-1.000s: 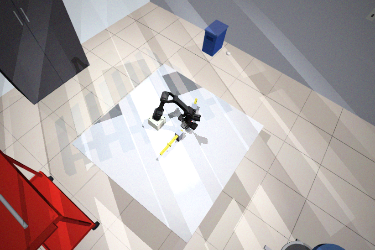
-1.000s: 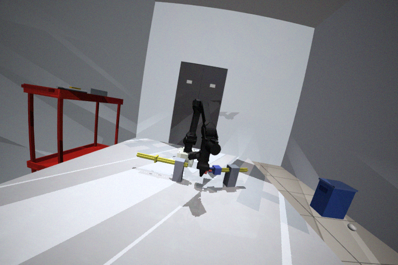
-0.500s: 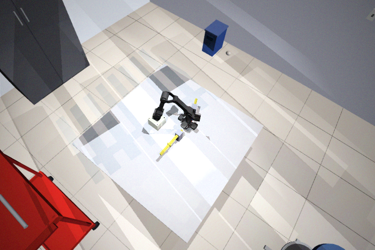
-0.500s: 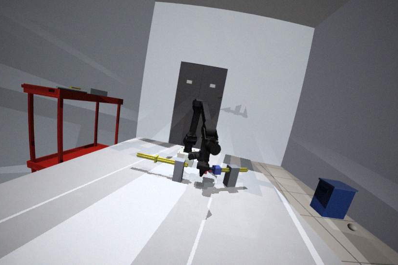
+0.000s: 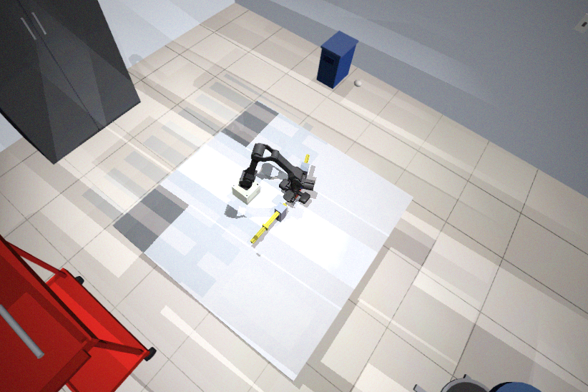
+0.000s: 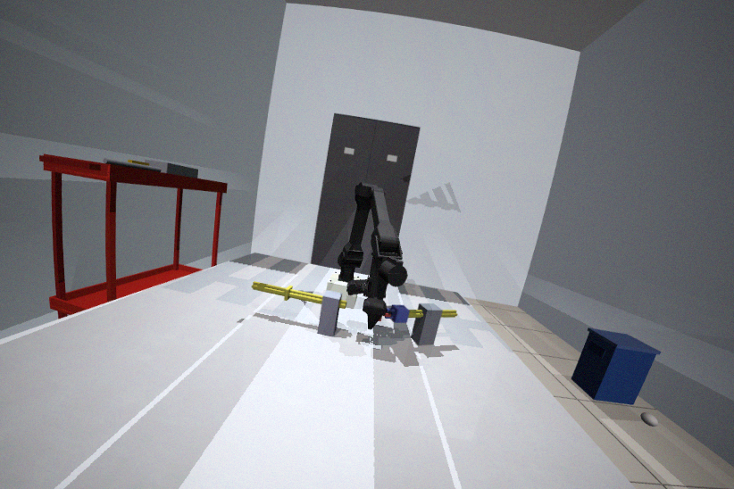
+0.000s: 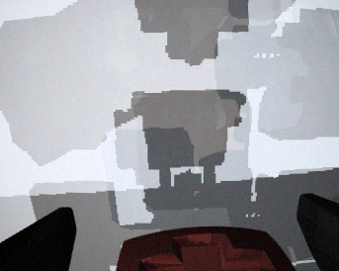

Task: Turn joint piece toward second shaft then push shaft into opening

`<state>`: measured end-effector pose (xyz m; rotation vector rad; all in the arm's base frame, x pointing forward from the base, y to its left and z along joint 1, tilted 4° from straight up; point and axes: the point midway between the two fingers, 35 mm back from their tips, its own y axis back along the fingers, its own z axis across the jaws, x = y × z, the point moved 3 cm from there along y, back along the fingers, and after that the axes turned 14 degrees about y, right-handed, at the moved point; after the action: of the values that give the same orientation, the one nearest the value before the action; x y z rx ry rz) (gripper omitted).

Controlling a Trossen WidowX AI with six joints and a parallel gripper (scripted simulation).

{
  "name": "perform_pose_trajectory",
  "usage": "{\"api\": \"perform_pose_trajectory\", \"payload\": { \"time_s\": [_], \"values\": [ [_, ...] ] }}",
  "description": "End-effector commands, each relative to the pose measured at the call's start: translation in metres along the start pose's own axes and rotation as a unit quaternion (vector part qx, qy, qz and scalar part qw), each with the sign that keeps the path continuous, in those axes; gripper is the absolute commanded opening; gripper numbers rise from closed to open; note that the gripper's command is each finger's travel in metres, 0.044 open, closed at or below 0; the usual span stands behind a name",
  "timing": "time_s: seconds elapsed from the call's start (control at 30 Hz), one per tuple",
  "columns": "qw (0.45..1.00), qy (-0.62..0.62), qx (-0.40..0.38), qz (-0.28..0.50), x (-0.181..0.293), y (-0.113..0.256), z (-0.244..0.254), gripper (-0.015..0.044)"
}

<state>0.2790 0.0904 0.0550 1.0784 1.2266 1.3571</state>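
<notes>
The first yellow shaft (image 5: 307, 158) (image 6: 450, 313) is held in a grey block (image 6: 427, 324). The red joint piece sits by its inner end, with a blue part beyond it on the second shaft's end. My gripper (image 5: 297, 197) (image 6: 371, 324) (image 7: 189, 215) is open, its fingers standing wide on both sides of the red piece, with space beside it in the wrist view. The arm hides most of the piece in the top and exterior views, so I cannot tell where its opening points. The second yellow shaft (image 5: 259, 233) (image 6: 268, 287) runs through its own block (image 5: 280, 212) (image 6: 329, 314); only a short end shows past it, apart from the joint piece.
The arm's pale base (image 5: 246, 192) stands on the white table top (image 5: 276, 295) (image 6: 298, 426), behind the blocks in the exterior view. A red cart (image 5: 31, 342) (image 6: 111, 242), a blue bin (image 5: 334, 62) (image 6: 624, 368) and a dark cabinet (image 5: 49, 69) stand away from the work.
</notes>
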Motion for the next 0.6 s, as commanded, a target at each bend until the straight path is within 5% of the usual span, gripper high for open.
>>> {"api": "perform_pose_trajectory", "payload": {
  "time_s": [0.0,0.57],
  "values": [
    [1.0,0.001,0.0,0.0,0.0,0.0,0.0,0.044],
    [0.998,0.0,-0.017,0.052,-0.005,0.028,-0.002,0.044]
  ]
}}
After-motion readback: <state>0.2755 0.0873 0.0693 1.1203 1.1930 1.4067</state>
